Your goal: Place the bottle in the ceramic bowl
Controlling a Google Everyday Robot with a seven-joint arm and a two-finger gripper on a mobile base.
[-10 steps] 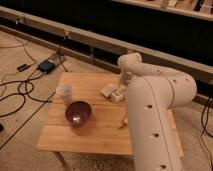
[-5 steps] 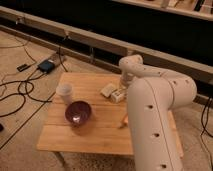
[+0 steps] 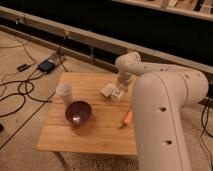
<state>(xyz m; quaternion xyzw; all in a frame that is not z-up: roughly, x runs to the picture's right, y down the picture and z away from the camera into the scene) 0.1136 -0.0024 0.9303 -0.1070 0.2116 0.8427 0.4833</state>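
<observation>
One camera view. Gripper (image 3: 120, 86) hung low over the far right part of the wooden bench (image 3: 100, 132), jaws closed, meeting the bottle (image 3: 116, 94); whether the bottle was truly gripped could not be told. Bottle lay on the bench just beside a pale block (image 3: 106, 91), well apart from the ceramic bowl (image 3: 78, 112) at front left. White cup (image 3: 64, 93) stood near the bowl's far side; carrot (image 3: 127, 118) lay right of the bowl, against the white arm (image 3: 160, 115).

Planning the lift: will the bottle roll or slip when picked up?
Probably light: the bottle looks small and plastic. It seems to lie sideways, so may roll if nudged. The gripper, jaws shut, is down at it, far side of the table.
</observation>
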